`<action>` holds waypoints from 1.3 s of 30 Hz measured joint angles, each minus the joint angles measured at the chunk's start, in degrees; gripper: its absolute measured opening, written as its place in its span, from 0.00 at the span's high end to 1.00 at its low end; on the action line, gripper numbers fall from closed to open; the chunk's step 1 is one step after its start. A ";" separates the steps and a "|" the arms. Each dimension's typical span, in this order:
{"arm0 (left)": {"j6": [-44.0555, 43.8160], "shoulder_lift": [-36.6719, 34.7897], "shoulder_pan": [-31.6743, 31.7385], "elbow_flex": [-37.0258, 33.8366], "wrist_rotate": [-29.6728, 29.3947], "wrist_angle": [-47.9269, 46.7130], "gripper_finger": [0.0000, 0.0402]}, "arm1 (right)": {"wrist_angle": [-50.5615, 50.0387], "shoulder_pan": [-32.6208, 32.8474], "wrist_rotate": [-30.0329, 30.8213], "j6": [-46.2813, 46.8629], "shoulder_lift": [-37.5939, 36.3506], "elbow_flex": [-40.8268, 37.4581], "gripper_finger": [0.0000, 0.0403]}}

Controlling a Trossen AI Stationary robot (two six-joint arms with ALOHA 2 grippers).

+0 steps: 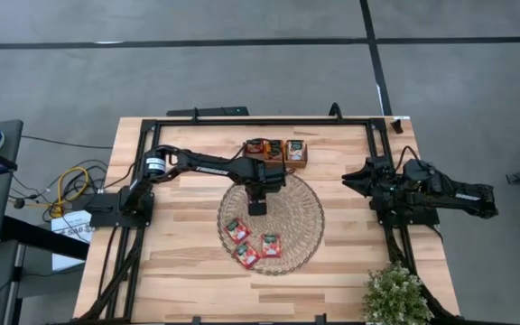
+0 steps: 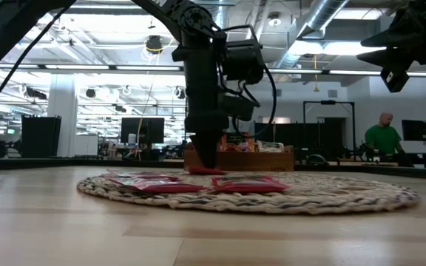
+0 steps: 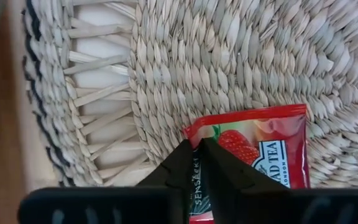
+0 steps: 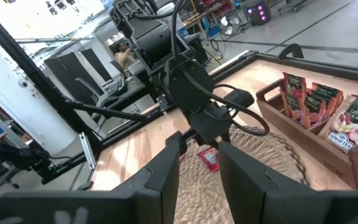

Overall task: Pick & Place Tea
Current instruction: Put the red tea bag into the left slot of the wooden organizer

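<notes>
I see my left claw [image 3: 199, 163] pinching a red tea sachet [image 3: 263, 149] at the woven mat's [image 1: 301, 217] centre; my right claw [image 4: 199, 163], parted and empty, waits at frame right.

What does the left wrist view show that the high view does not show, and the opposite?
Only the left wrist view: the left tool pinching the edge of a red sachet printed with a strawberry, and the mat's weave close up.

Only the high view: three more red sachets lying near the mat's front edge, the wooden tray with sachets standing in its compartments, the right arm waiting at the table's right side, and a plant.

Both: the round woven mat and the left tool down on it.
</notes>
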 joint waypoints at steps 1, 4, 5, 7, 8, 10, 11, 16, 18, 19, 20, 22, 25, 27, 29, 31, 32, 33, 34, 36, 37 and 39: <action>0.01 -0.13 -0.17 -0.05 -1.04 -0.09 0.94 | 0.00 0.00 0.00 0.00 0.00 0.00 0.74; 0.01 -0.93 -0.55 -0.11 -3.07 -0.17 0.97 | -0.01 0.00 0.00 0.00 0.00 0.00 0.75; -0.05 -1.48 -0.66 -0.13 -3.74 -0.18 0.97 | 0.01 0.00 0.00 0.00 0.00 0.00 0.75; -0.58 -2.78 -1.08 -0.13 -4.76 -0.07 0.98 | -0.01 0.00 0.00 0.00 0.00 0.00 0.75; -0.95 -3.53 -1.30 -0.11 -4.95 -0.08 0.98 | 0.00 0.00 0.00 0.00 0.00 0.00 0.75; -1.15 -4.89 -1.62 -0.11 -5.81 -0.05 0.99 | 0.01 0.00 0.00 0.00 0.00 0.00 0.75; -1.17 -5.70 -1.78 -0.13 -6.53 -0.12 0.99 | 0.00 0.00 0.00 0.00 0.00 0.00 0.75; 1.09 -10.18 -2.66 -0.02 -15.04 -0.26 0.99 | 0.01 0.00 0.00 0.00 0.00 0.00 0.75; 4.34 -11.46 -2.92 -0.02 -19.02 -0.45 0.99 | 0.03 0.00 0.00 0.00 0.00 0.00 0.75; 6.31 -12.17 -3.09 -0.02 -21.03 -0.45 0.99 | 0.02 0.00 0.00 0.00 0.01 0.00 0.75; 8.50 -12.69 -3.23 -0.02 -23.20 -0.41 0.99 | 0.02 0.00 0.00 0.00 0.00 0.00 0.75; 13.19 -13.44 -3.25 0.00 -27.69 -0.03 0.99 | 0.03 -0.02 0.01 0.02 0.00 0.00 0.75; 19.72 -13.47 -3.25 0.00 -33.27 0.65 0.99 | 0.03 -0.02 0.03 0.02 0.00 0.00 0.75; 22.55 -13.47 -2.59 0.00 -34.52 2.34 0.99 | 0.03 0.00 0.11 0.02 0.00 0.00 0.75; 24.10 -13.47 -1.61 0.00 -34.48 4.13 0.99 | 0.03 -0.01 0.11 0.02 0.00 0.00 0.75; 25.73 -13.47 -0.37 0.00 -35.27 5.95 0.99 | 0.03 0.00 0.11 0.02 0.00 0.00 0.75; 26.48 -13.47 0.25 0.00 -36.14 7.08 0.99 | 0.03 0.00 0.11 0.02 0.00 0.00 0.75; 27.62 -13.47 0.91 0.00 -37.07 7.89 0.99 | 0.03 0.00 0.11 0.02 0.00 0.00 0.75; 28.81 -13.47 1.53 0.00 -37.80 8.48 0.99 | 0.05 -0.01 0.12 0.02 0.00 0.00 0.75; 31.47 -13.47 2.76 0.00 -37.90 9.45 0.99 | 0.03 0.00 0.13 0.02 0.00 0.00 0.74; 32.53 -13.47 3.37 0.00 -37.69 9.79 0.99 | 0.06 0.00 0.13 0.02 0.00 0.00 0.74; 33.81 -13.47 4.43 0.00 -37.38 9.98 0.99 | 0.04 0.00 0.13 0.02 0.01 0.00 0.74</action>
